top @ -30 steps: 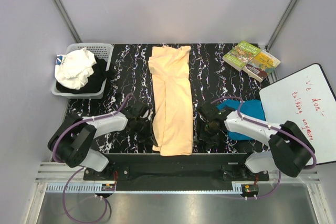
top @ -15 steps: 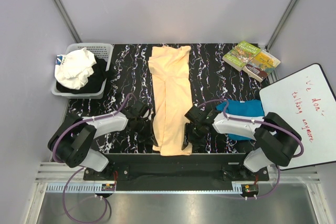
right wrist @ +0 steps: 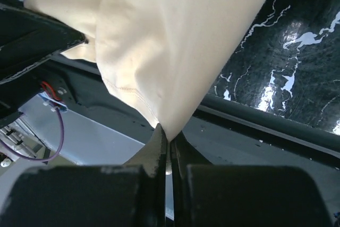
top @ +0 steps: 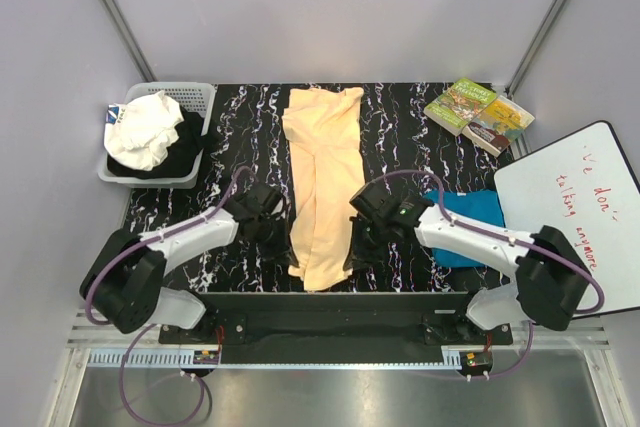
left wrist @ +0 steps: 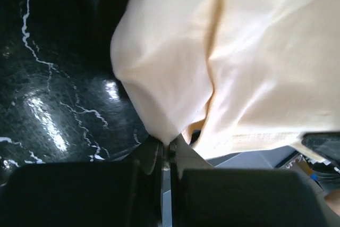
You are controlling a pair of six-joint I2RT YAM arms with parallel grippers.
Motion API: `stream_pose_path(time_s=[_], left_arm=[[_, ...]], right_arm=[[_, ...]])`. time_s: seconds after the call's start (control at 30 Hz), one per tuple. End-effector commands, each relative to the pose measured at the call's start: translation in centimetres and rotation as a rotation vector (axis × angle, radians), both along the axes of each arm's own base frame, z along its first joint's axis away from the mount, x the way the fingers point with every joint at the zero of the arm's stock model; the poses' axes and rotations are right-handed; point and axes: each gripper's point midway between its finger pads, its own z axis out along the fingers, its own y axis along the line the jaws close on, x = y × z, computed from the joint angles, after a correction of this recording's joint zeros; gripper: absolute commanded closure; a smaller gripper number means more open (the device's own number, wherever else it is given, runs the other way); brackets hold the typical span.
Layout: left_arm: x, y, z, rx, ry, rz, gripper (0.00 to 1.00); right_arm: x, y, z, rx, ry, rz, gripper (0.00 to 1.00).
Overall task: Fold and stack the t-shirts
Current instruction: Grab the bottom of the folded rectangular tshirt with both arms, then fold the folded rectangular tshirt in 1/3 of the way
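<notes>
The long pale peach-yellow cloth t-shirt (top: 325, 172) lies as a narrow strip down the middle of the black white-veined desk (top: 400, 142), with one end far from the arms and the other at the near edge. Its two near corners are raised off the surface, and the wrist views show the cloth tenting up from each pinch. Gripping both corners at once looks meant to let the near end be carried evenly over the far half, shortening the strip without skewing it.

The left tool (left wrist: 166, 151) is clamped tight on the near left corner, jaws pressed together with only fabric between them. The right tool (right wrist: 169, 135) is closed the same way on the near right corner. Both arms reach inward from their bases, forearms angled toward the centre, wrists mirrored on either side of the strip.

The teal-blue cloth t-shirt (top: 478, 215) sits well apart at the right, partly hidden under the right arm. It probably waits for stacking.
</notes>
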Motion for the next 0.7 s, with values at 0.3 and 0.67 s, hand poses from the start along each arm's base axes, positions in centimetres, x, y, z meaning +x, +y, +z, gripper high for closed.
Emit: stream_pose_path(time_s=[0.3,0.67], left_arm=[[10.7,-3.3,10.7,-0.089,-0.254,0.020,1.00],[19.9,-2.9,10.1,-0.128,-0.249,0.050,1.00]], right_arm=[[11.9,-2.0,6.1,-0.109,-0.300,0.004,0.99],[25.3,-2.8,3.6,-0.162,-0.339,-0.014,0.98]])
